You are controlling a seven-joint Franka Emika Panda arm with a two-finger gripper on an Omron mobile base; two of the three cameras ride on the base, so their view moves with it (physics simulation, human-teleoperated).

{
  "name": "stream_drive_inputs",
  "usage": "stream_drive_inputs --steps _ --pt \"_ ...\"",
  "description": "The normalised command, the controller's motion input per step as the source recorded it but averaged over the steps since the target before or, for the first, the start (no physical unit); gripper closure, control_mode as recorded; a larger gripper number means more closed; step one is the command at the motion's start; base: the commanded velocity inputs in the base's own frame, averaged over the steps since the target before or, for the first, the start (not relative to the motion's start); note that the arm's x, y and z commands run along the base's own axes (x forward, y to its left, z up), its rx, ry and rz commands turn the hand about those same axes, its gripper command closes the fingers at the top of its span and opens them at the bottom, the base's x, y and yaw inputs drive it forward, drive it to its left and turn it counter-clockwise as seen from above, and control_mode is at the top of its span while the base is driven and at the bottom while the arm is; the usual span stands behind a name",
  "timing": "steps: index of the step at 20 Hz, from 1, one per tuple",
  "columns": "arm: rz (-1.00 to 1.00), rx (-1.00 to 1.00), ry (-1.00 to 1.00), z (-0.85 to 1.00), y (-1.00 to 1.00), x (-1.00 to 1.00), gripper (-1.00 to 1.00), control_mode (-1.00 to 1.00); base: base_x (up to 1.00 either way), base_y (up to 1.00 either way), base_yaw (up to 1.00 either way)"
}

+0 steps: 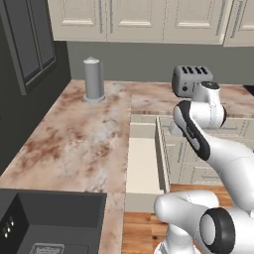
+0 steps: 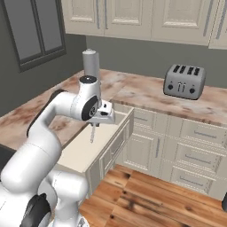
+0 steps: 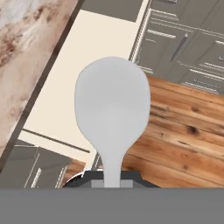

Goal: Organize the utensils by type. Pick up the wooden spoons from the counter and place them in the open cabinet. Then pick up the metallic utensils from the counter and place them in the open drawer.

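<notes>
Pincer pinches a grey metal spoon by the handle, hanging above the open drawer. Delivery not yet made. Marbled counter beyond carries no utensils in view; judged a late stage, with release outstanding.

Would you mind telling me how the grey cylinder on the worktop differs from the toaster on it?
The grey cylinder is tall, slim and round with a small cap; the toaster is low, wide and boxy with slots on top. The cylinder stands in the worktop's corner; the toaster sits further right along the back wall. Both are grey and upright.
</notes>
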Motion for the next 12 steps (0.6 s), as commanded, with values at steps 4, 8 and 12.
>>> stream_drive_inputs --steps 4,8,12 --pt "-0.19 0.0 0.0 -0.17 0.27 0.45 1.0 -1.0 0.0 0.0 0.0" --pt "-0.17 0.01 0.0 -0.26 0.12 0.3 1.0 -1.0 0.0 0.0 0.0" --pt "-0.16 0.0 0.0 -0.34 0.08 0.28 1.0 -1.0 0.0 0.0 0.0"
